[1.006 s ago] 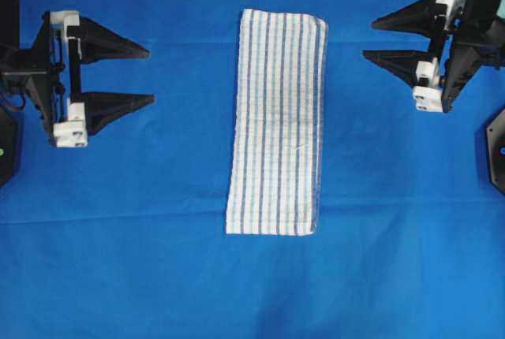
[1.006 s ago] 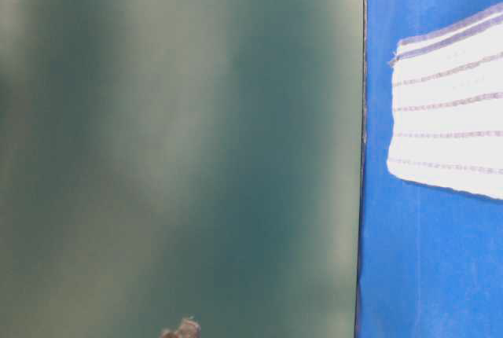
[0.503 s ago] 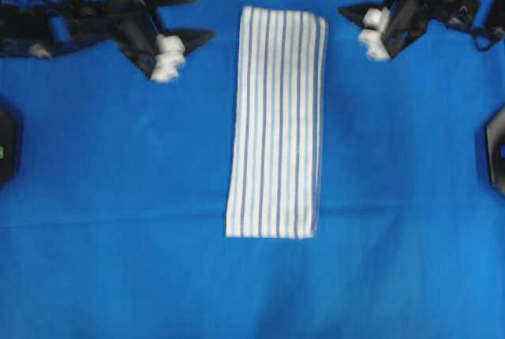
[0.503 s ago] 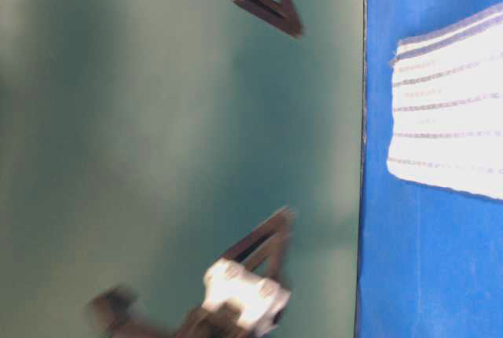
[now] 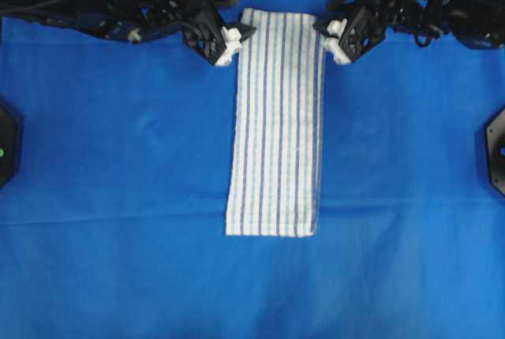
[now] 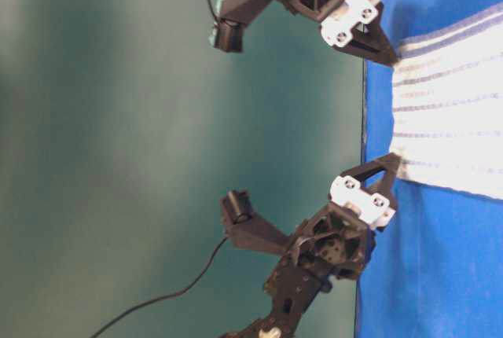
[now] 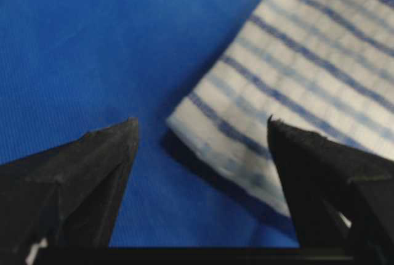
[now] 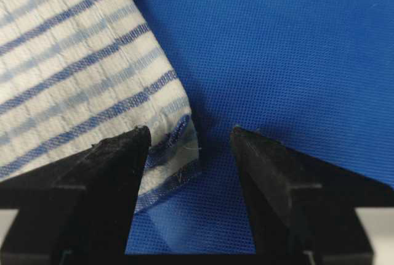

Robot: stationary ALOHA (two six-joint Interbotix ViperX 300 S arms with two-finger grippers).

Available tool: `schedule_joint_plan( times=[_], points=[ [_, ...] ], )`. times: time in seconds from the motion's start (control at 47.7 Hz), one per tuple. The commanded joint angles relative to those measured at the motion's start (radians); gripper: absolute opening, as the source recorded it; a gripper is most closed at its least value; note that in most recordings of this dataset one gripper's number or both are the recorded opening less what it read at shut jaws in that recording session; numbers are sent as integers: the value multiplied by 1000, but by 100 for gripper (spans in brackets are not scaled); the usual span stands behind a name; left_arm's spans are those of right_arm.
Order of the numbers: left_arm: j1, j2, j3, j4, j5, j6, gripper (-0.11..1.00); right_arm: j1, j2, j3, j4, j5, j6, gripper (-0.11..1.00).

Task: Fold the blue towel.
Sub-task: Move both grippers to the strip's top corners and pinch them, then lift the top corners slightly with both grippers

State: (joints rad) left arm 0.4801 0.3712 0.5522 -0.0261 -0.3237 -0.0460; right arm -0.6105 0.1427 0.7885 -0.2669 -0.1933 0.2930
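The blue towel (image 5: 276, 118), a white cloth with dark and light blue stripes, lies flat as a long narrow strip down the middle of the blue table covering (image 5: 118, 165). My left gripper (image 5: 237, 35) is open at its far left corner. In the left wrist view that corner of the towel (image 7: 308, 49) lies between the spread fingers of the left gripper (image 7: 202, 123). My right gripper (image 5: 325, 31) is open at the far right corner. The right wrist view shows the towel (image 8: 74, 61) corner just inside the right gripper (image 8: 191, 130). Neither gripper holds anything.
Black arm bases sit at the left edge (image 5: 6, 142) and right edge (image 5: 497, 150) of the table. The table-level view shows the towel's far end (image 6: 452, 118) with one gripper at each corner, against a green backdrop (image 6: 118, 157).
Both arms have swung in from the table's sides to the far corners of the towel. Their jaws have stayed open and the towel has not moved.
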Motion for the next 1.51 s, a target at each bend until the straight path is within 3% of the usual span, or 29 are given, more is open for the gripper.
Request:
schedule_joint_plan(
  times=[0.0,0.189,0.252,0.356,0.503,0.566,1.09,1.488],
  points=[
    [8,-3,-28,0,-9,2,78,-3,-2,-18,3,-12,-2,60],
    [14,20,-35,0,-5,3,75,-5,15,-20,2,-12,-2,59],
    [9,23,-34,0,-5,3,69,-5,20,-21,-2,-12,-2,57],
    [-2,31,-32,0,-5,3,47,-3,23,-25,-3,-12,-6,45],
    [-12,46,-32,-2,-5,5,12,-2,23,-25,-5,-12,-12,8],
    [-15,48,-31,0,-5,6,4,0,23,-25,-8,-11,-12,6],
    [-5,-69,-15,0,38,94,4,0,-52,-21,-8,8,-11,6],
    [25,-67,-40,0,37,133,4,-15,-60,-40,-9,9,-17,6]
  ],
)
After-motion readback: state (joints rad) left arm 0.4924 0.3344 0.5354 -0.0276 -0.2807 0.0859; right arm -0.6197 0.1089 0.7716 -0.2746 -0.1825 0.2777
